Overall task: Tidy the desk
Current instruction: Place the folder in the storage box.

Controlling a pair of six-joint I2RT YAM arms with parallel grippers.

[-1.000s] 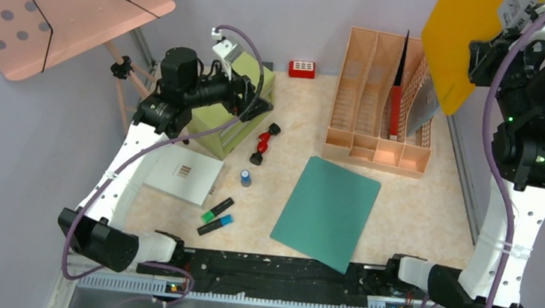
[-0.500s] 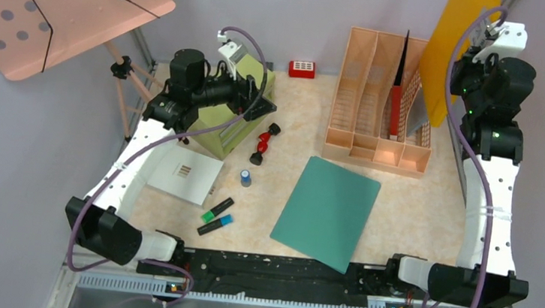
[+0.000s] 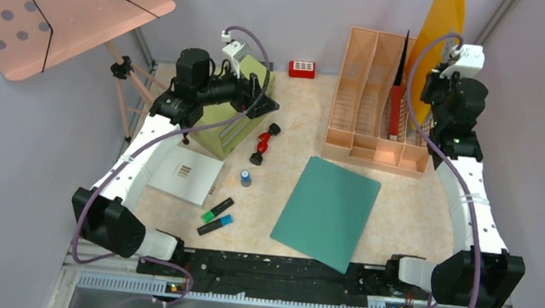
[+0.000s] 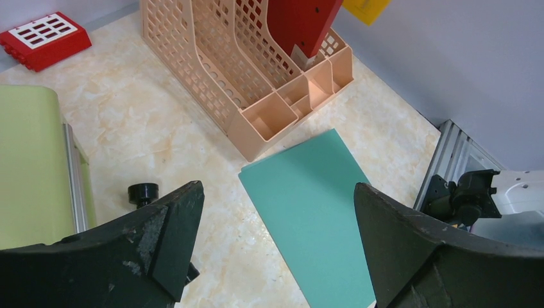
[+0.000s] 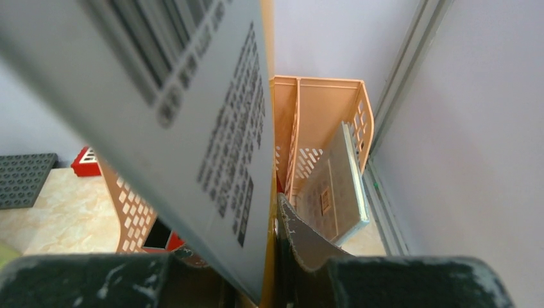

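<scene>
While yellow folder is pinched by right gripper, left gripper spread, green folder and markers are left unfiled on desk.

The white-and-black left arm rises from its base at the near left corner and leans away to the far left, elbow bent, its forearm turned to the right. The black two-finger left gripper points right and slightly down, its fingers spread wide with nothing between them. The white-and-black right arm stretches from the near right corner to the far right. There the black right gripper pinches a flat yellow folder, held upright.
</scene>
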